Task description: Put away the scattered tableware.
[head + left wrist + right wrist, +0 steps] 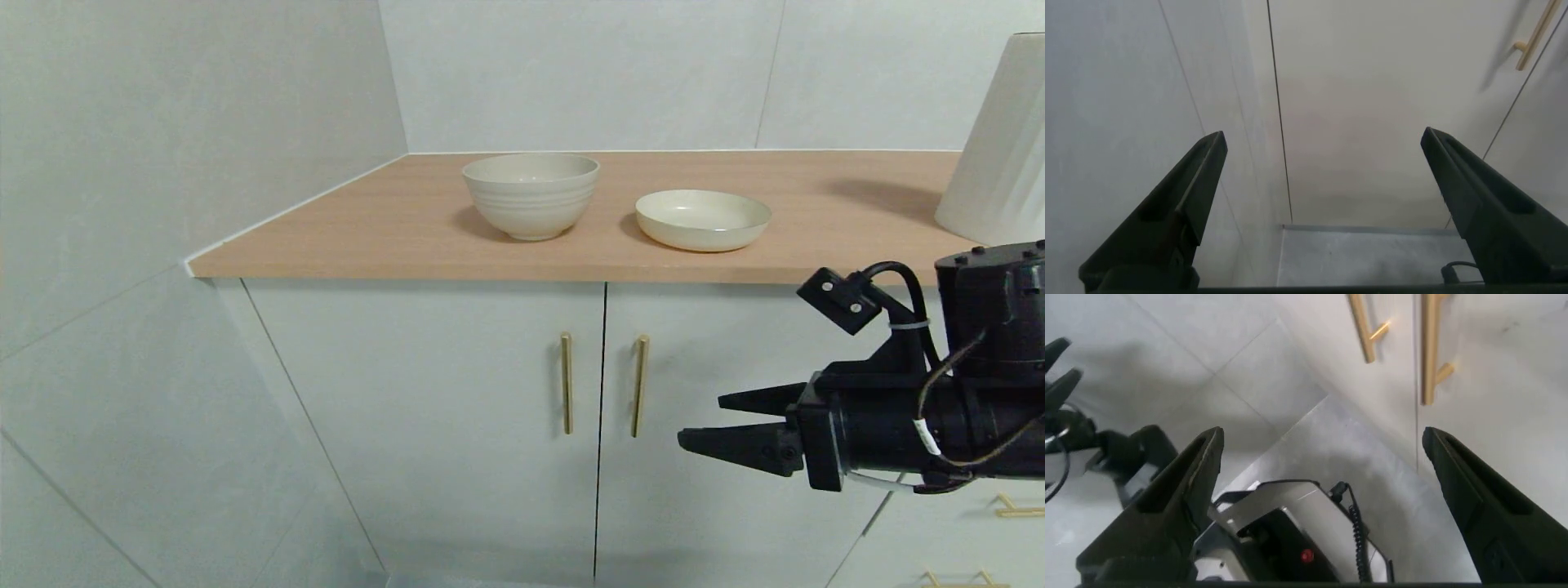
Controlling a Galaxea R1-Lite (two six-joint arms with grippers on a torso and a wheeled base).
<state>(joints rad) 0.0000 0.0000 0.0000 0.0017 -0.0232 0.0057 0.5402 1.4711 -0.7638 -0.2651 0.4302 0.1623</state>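
Sitting above closed cabinet doors (441, 425): bowl (531, 196), plate (703, 219).

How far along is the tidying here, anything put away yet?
Done: nothing visibly; the bowl and the shallow dish sit on the counter, and the cabinet doors are shut. In hand: nothing; the right gripper is open and empty in front of them, and the left gripper is open too. Left: both pieces, probably opening a door first.
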